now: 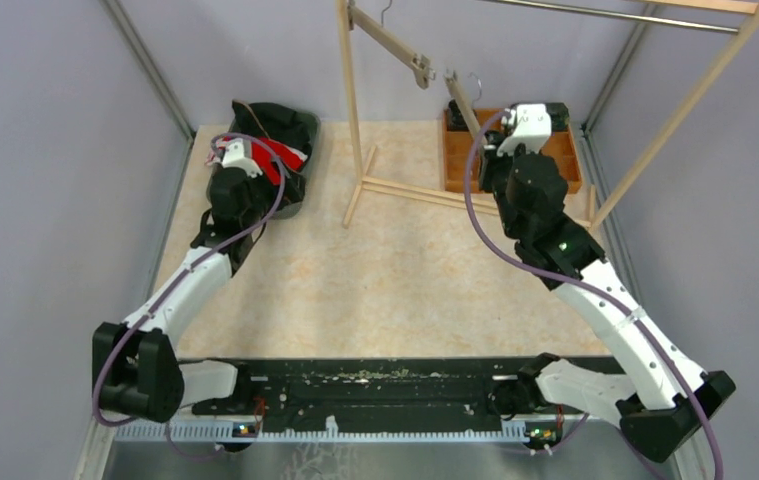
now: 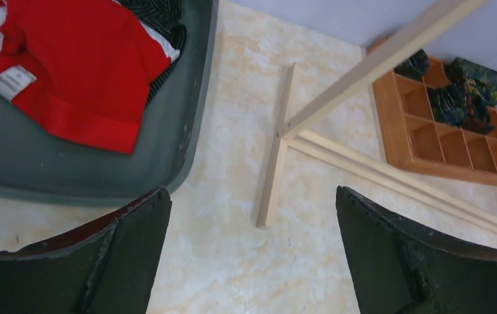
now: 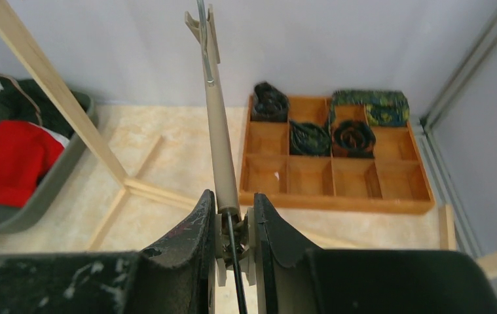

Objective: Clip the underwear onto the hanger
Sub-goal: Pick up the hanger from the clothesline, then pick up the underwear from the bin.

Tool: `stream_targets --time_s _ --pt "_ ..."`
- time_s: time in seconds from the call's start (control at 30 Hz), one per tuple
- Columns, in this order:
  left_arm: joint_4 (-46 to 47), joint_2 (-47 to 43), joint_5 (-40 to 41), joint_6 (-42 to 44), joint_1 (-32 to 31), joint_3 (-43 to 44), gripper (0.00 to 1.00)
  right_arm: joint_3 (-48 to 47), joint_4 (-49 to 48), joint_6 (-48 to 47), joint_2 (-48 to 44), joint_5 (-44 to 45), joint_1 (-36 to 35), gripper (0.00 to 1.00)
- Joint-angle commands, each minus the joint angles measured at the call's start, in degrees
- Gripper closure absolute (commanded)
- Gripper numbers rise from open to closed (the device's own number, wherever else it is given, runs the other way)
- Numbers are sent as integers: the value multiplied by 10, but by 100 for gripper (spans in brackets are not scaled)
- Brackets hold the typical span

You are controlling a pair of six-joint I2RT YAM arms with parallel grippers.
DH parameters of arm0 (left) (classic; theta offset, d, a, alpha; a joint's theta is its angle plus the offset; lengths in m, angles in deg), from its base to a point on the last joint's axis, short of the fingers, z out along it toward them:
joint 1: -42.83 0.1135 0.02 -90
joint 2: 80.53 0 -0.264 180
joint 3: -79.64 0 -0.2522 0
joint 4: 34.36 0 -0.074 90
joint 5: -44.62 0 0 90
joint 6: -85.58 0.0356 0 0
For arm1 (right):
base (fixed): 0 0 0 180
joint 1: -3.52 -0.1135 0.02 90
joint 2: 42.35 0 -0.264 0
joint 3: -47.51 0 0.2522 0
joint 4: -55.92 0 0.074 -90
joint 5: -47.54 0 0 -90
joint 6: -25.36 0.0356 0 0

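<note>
Grey walls close in on a beige marbled table (image 1: 385,290), and we're looking down on 2 arms reaching toward its far edge. At the far left corner sits a grey bin (image 1: 307,135), and the red underwear (image 2: 82,65) lies bunched inside it with a white label (image 2: 11,82) showing. We can't make out its full shape, because the wrist view cuts it off at the top and left. Some dark striped cloth (image 2: 157,13) peeks out from behind it, mostly hidden.

The left gripper (image 2: 252,193) hangs over the bin's near rim with its fingers spread wide apart and nothing between them. From overhead the arm itself covers much of the bin.

Over at the far right corner, the right gripper (image 3: 232,203) has its fingers pressed together on the lower end of the hanger (image 3: 216,118). The part it is clamped on is buried between the fingers, so we can't tell whether that is a clip. The hanger's pale arm rises steeply out of the grip, and the frame cuts off its metal hook at the top.

Behind it on the table rests a wooden tray (image 3: 337,203), with dark rolls (image 3: 308,137) filling several of its far compartments. What they are stays unclear. A wooden rack (image 1: 350,100) stands to the right of the bin, and a second hanger (image 1: 395,45) slants down from near the top of its left post.
</note>
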Motion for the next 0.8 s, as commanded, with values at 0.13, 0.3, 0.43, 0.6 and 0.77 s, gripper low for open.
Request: stream_targets --time_s 0.13,0.3,0.43,0.6,0.77 --pt "-71 163 94 -2 22 154 3 102 -8 77 -81 46 1 100" --pt "-92 280 155 -5 46 239 17 155 -6 98 -118 18 1 100" --pt "-99 352 194 -4 70 297 17 185 -7 107 -137 -15 1 100" --pt "-108 422 207 2 95 349 18 205 -9 109 -150 -39 1 100" --pt "-95 477 207 12 103 377 18 220 -17 112 -157 -64 1 100"
